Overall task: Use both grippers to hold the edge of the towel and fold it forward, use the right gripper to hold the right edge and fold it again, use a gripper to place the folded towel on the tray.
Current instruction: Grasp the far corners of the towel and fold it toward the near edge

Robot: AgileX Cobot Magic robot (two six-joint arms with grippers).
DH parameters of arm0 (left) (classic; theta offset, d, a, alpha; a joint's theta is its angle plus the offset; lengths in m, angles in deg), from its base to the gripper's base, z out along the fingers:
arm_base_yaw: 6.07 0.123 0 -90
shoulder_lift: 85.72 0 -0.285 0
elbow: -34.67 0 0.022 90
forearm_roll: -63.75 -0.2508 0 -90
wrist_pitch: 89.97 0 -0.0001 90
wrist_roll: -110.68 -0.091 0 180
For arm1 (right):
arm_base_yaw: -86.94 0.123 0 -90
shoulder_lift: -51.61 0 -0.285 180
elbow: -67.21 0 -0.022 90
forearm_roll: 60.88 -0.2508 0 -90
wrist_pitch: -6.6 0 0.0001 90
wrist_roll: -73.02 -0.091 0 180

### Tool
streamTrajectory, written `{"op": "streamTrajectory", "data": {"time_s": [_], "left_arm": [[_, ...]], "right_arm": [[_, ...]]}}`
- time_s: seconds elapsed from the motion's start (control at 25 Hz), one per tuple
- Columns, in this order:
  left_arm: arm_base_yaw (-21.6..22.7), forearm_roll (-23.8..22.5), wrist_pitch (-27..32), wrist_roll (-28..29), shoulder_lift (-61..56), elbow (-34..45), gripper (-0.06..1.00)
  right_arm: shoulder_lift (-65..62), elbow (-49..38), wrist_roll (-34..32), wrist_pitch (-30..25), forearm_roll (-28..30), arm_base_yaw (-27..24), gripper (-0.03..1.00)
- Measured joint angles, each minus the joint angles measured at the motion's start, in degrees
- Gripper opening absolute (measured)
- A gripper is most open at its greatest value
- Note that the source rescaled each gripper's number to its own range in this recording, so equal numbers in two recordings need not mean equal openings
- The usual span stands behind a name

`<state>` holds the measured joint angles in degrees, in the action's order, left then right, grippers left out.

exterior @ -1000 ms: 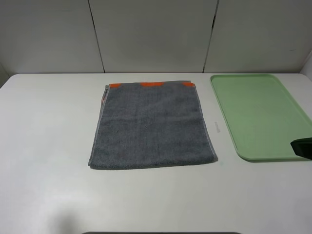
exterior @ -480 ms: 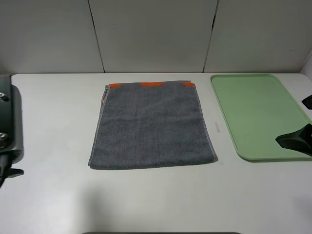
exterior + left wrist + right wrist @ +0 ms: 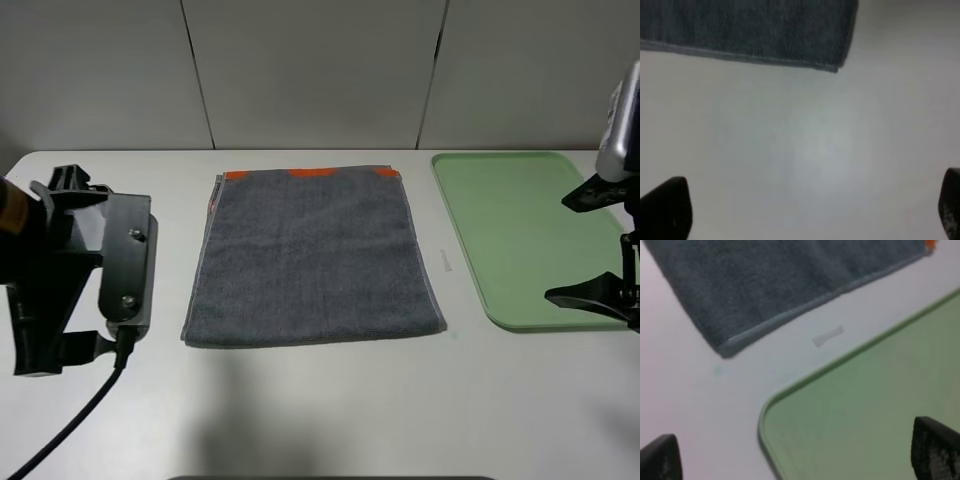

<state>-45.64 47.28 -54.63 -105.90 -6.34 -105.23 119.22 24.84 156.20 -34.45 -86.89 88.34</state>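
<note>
Towel (image 3: 312, 258) lies flat; right hand (image 3: 560, 248) is cut off at frame edge.

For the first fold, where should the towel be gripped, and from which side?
Probably the near edge of the towel, at its two corners, coming from the near side: it lies flat, orange band at the far edge, near corners free.

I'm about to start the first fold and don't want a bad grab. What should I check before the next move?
1. Towel flat, unfolded: ok.
2. Tray bare: ok.
3. Left tool open: ok.
4. Right tool open: ok.
5. Both tools at the towel's near edge: not ok; left is over bare table, right over the tray's corner.
6. Tool height above the table: both well clear of it.
</note>
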Motion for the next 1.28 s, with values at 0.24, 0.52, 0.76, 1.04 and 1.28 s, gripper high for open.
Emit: {"op": "streamTrajectory", "data": {"time_s": [0.24, 0.52, 0.76, 1.04, 1.28], "left_arm": [[0.00, 0.00, -7.50, -3.05, 8.10, -0.05, 1.00], [0.00, 0.00, -13.93, -6.81, 17.35, -0.05, 1.00], [0.00, -0.12, -19.90, -9.36, 24.32, -0.11, 0.99], [0.00, -7.14, -22.28, -9.60, 29.36, -0.17, 0.96], [0.00, -9.70, -24.81, -9.60, 30.41, -0.17, 0.95]], "right_arm": [[5.44, 0.00, 2.09, 2.97, -0.37, 0.00, 1.00], [8.76, 0.00, 2.49, 6.70, -0.49, 0.00, 1.00], [9.33, 0.00, 2.54, 7.87, -0.53, 0.00, 1.00], [10.58, 0.00, 2.64, 7.93, -0.53, 0.00, 1.00], [12.52, 0.00, 2.71, 8.29, -0.55, 0.00, 1.00]]}}
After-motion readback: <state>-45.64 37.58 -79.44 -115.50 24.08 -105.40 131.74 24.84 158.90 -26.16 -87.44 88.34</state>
